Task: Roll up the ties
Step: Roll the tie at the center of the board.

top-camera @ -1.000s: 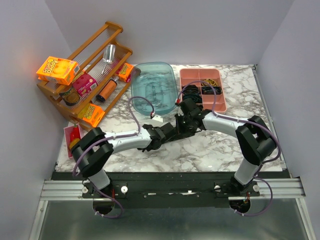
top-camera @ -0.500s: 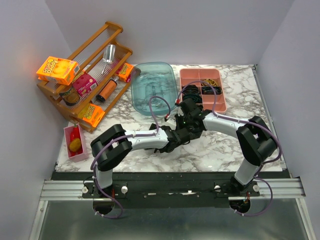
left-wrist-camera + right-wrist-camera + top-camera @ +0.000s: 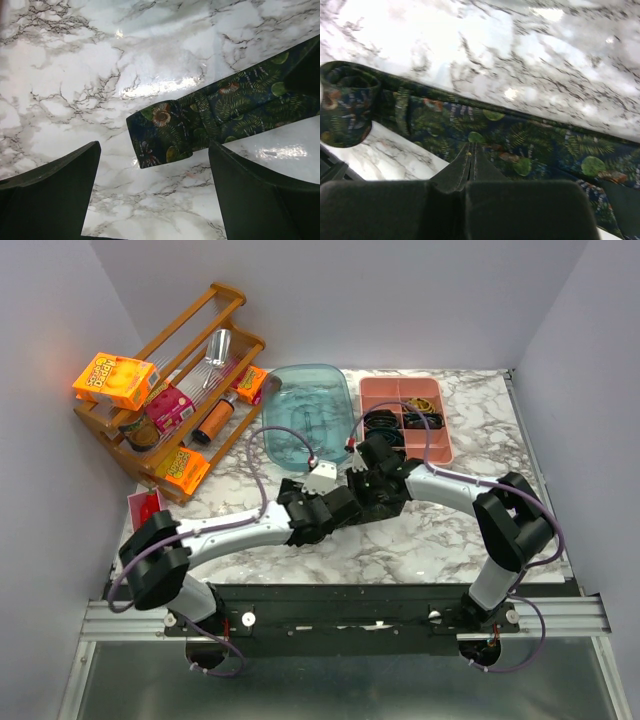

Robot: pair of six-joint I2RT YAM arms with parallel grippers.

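A dark navy tie point(image 3: 235, 105) printed with green ferns and shells lies on the marble. Its near end is rolled up a turn or two point(image 3: 160, 132). My left gripper point(image 3: 155, 195) stands wide open just short of that rolled end, touching nothing, its fingers point(image 3: 50, 195) on either side of bare marble. In the right wrist view the roll point(image 3: 347, 107) sits at the left and the flat strip point(image 3: 520, 140) runs right. My right gripper point(image 3: 471, 152) is shut, its tips pressed down on the strip. From above, both grippers point(image 3: 335, 508) point(image 3: 372, 485) meet mid-table and hide the tie.
A clear blue-green bin point(image 3: 308, 420) and a pink compartment tray point(image 3: 405, 415) stand behind the grippers. A wooden rack point(image 3: 180, 400) with boxes and bottles fills the back left. A small pink box point(image 3: 143, 508) sits at the left edge.
My left jaws have opened wide and let go of the rolled end, and the left arm's elbow has swung out to the left. The right gripper has stayed put, shut.
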